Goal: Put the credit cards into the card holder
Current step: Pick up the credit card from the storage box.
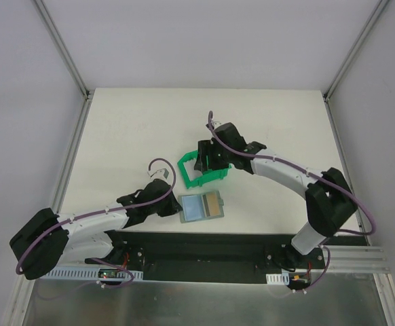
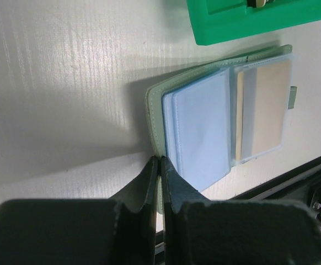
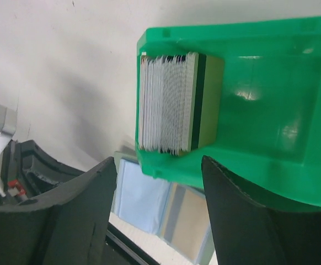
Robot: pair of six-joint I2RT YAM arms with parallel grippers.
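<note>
The card holder [image 1: 201,208] lies open near the table's front edge, with a pale blue clear pocket on its left leaf and a tan card [image 1: 214,204] in its right pocket. My left gripper [image 1: 175,204] is shut on the holder's left edge; the left wrist view shows its tips [image 2: 160,164] pinching the grey-green leaf of the holder [image 2: 202,130], with the tan card [image 2: 265,113] beyond. A stack of whitish credit cards [image 3: 166,102] stands on edge in the green bin [image 3: 265,105]. My right gripper [image 3: 158,163] is open and empty, hovering over the bin [image 1: 204,173].
The green plastic bin [image 2: 243,22] sits just behind the card holder, almost touching it. The holder [image 3: 155,207] shows under the bin's edge in the right wrist view. The black mounting rail [image 1: 204,248] runs along the table's front edge, close to the holder.
</note>
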